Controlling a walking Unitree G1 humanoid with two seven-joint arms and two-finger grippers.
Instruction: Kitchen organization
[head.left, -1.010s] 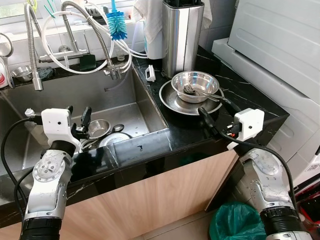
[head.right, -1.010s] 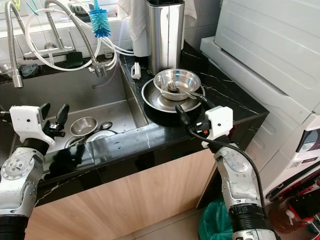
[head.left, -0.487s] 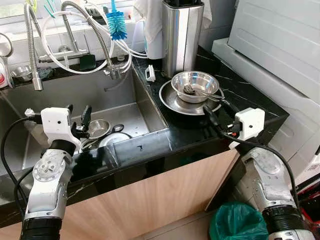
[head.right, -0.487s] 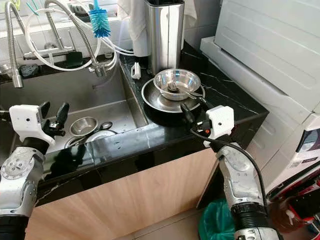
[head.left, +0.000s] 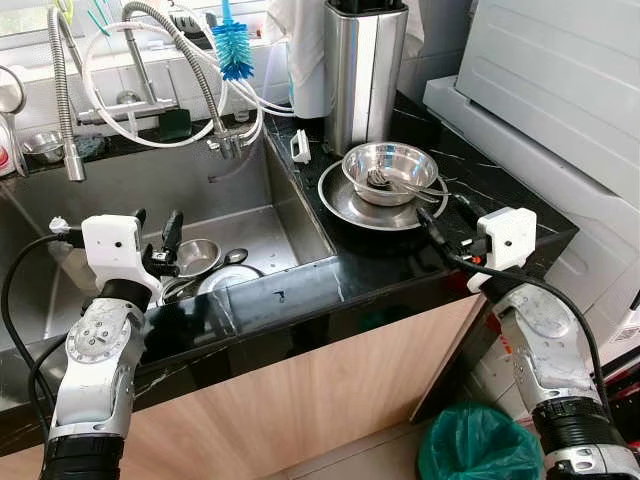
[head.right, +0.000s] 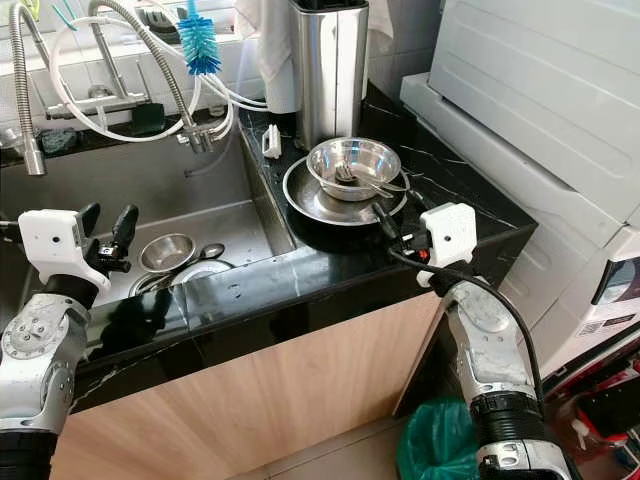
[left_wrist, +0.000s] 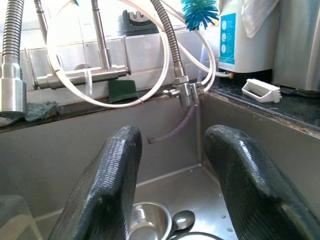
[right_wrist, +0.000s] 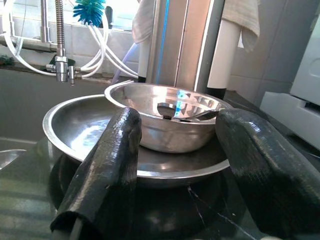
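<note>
A steel bowl (head.left: 390, 165) with a spoon in it sits on a steel plate (head.left: 345, 205) on the black counter. My right gripper (head.left: 440, 205) is open at the plate's near right rim, its fingers (right_wrist: 110, 165) on either side of the bowl (right_wrist: 167, 117) just above the plate (right_wrist: 75, 125). Over the sink, my left gripper (head.left: 158, 220) is open and holds nothing. Below it on the sink floor lie a small steel bowl (head.left: 198, 255), a spoon (head.left: 235, 257) and a plate (head.left: 228, 278). The small bowl (left_wrist: 150, 220) appears between the left fingers.
A tall steel canister (head.left: 365, 70) stands right behind the plate. Faucet hoses (head.left: 160, 60) and a blue brush (head.left: 233, 45) hang over the sink's back. A white appliance (head.left: 560, 90) borders the counter on the right. A green bin bag (head.left: 475, 445) lies on the floor.
My right gripper has moved to the right and forward along the counter, slightly farther from the plate and bowl. The left arm has stayed still.
</note>
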